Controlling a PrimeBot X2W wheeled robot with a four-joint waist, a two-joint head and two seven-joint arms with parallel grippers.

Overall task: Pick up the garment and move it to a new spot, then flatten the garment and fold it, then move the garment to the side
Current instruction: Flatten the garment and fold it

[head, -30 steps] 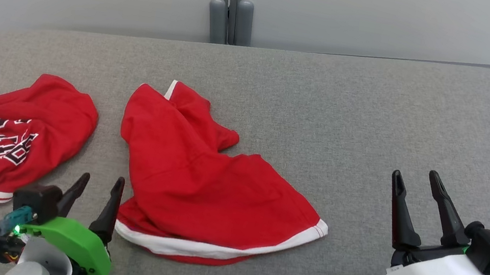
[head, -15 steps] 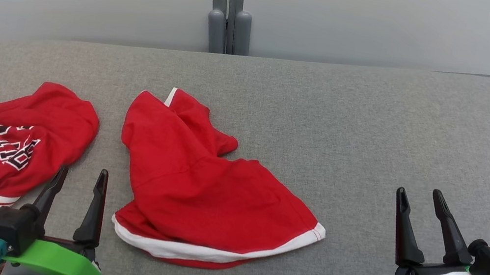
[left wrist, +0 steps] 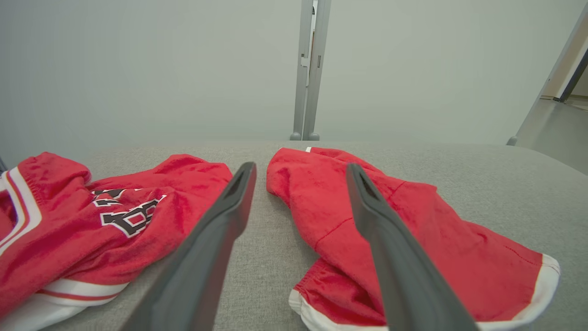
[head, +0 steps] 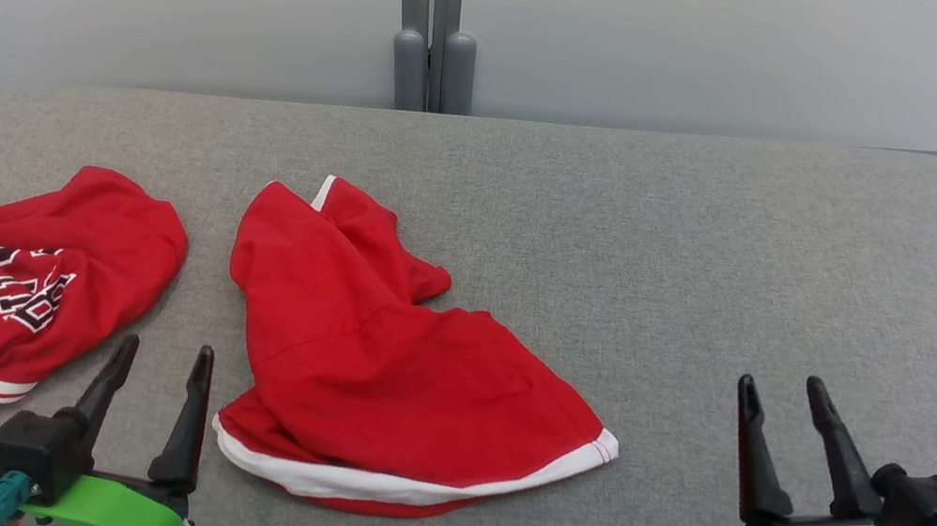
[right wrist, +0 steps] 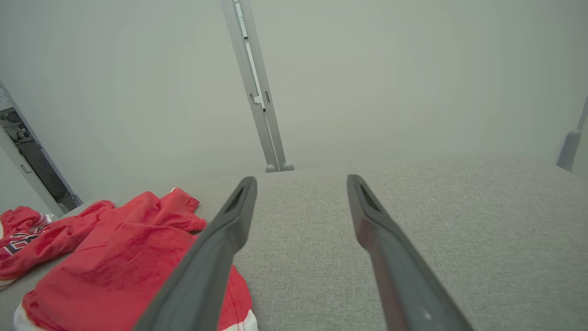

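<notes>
Well, crumpled red garment [head: 400, 385], perhaps shorts

surface: grey fabric table [head: 718, 248] | on it: plain red garment [head: 376, 362]; lettered red jersey [head: 19, 274]

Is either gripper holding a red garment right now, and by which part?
Nothing is held. The left gripper is open between the lettered jersey and the plain red garment; the right gripper is open over the grey surface.
</notes>
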